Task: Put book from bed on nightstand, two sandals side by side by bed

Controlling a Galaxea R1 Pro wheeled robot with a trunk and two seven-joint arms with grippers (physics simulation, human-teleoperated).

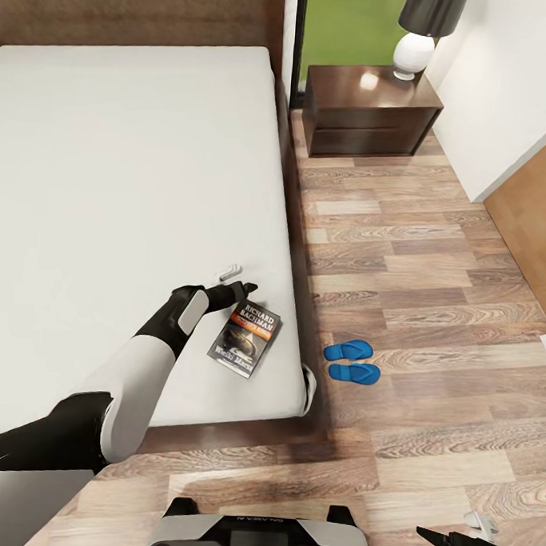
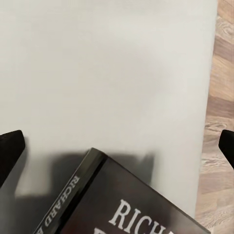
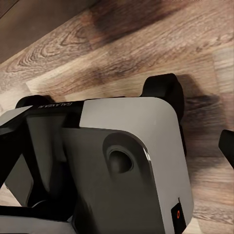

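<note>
One bed (image 1: pixel 110 176), white mattress in a dark frame; the left arm reaches over its near corner on the floor side.

One nightstand (image 1: pixel 369 110), two drawers, lamp (image 1: pixel 422 33) on top; well beyond the left jaws, past the bed's far corner on the floor side.

One book (image 1: pixel 245 338), paperback lettered "RICHARD BACHMAN", flat on the mattress. It lies just under and slightly nearer the robot than the left gripper (image 1: pixel 236 281), its top edge closest to the jaws, its long axis running slantwise from them back toward the robot. In the left wrist view the book (image 2: pixel 122 204) sits low between the two dark fingertips (image 2: pixel 9 148), which stand wide apart and hold nothing.

Two sandals (image 1: pixel 350 361), blue, side by side on the floor beside the bed, off to the side of the left jaws.

One right gripper (image 1: pixel 483 536), low by the robot's base, far from the book; jaw state cannot be told. The left arm is judged much the nearer for the pick.
</note>
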